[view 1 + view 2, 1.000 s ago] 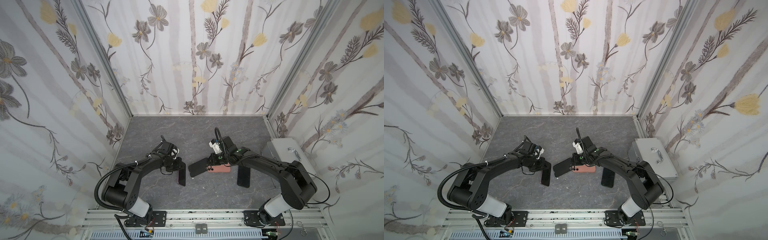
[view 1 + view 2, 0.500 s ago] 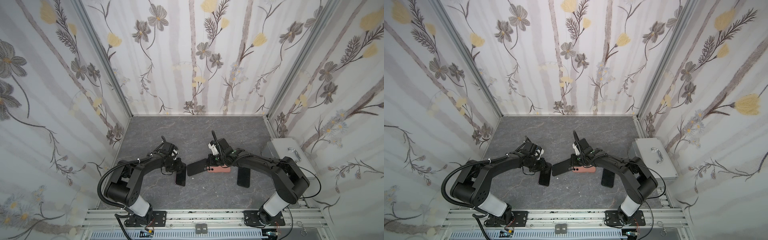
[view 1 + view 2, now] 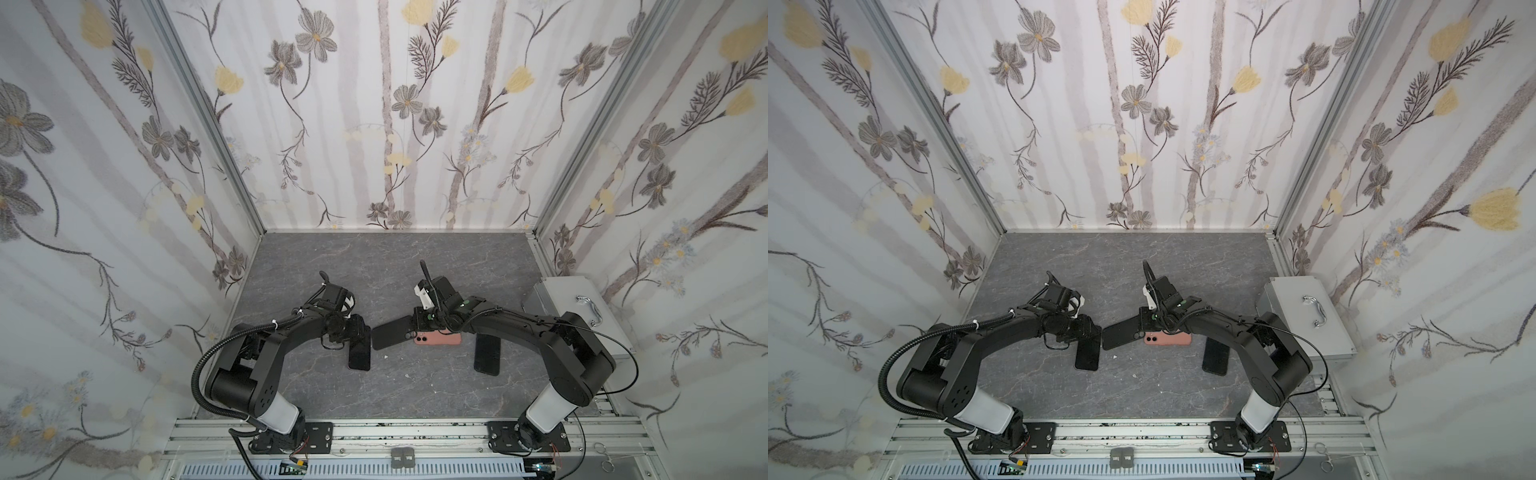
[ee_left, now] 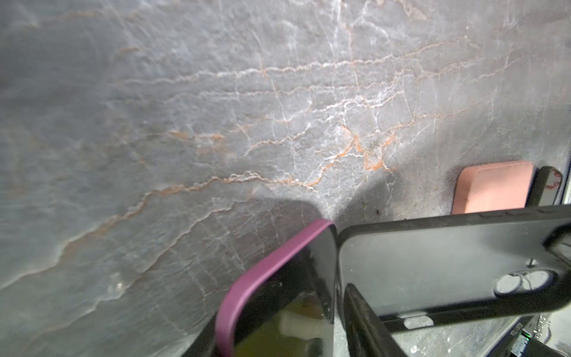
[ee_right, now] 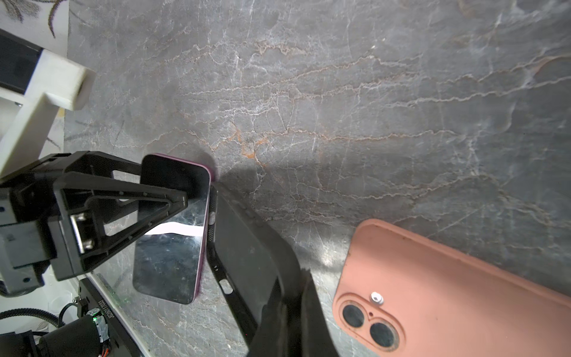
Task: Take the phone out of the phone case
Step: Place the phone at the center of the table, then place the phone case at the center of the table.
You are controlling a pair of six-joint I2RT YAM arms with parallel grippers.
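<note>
The left tool [image 3: 353, 332] sits low over the far end of a purple-rimmed phone [image 3: 359, 353], which lies flat and screen-up on the grey marbled worktop [image 3: 374, 266], left of centre and towards the near side. The phone is out of its case. The left wrist view shows the purple rim [image 4: 278, 293] between the two dark fingers, so the jaws stand spread on either side of it. Whether the pads touch the case cannot be told. In the right wrist view one of these fingers [image 5: 148, 201] reaches across the glossy screen [image 5: 173, 253].

The right tool [image 3: 417, 328] is pressed together, pinching the edge of a black case [image 3: 390, 333]. The case is tilted, with its free end pointing left, just beside the purple-rimmed phone; contact between them cannot be made out. Its camera cut-out shows in the left wrist view [image 4: 432, 262].

A pink phone [image 3: 440, 338] lies back-up just right of the black case, partly under the right arm, and its twin lenses show in the right wrist view [image 5: 448, 293]. A black phone [image 3: 487, 355] lies further right on the worktop. A grey metal box [image 3: 561, 303] with a handle stands at the right edge.
</note>
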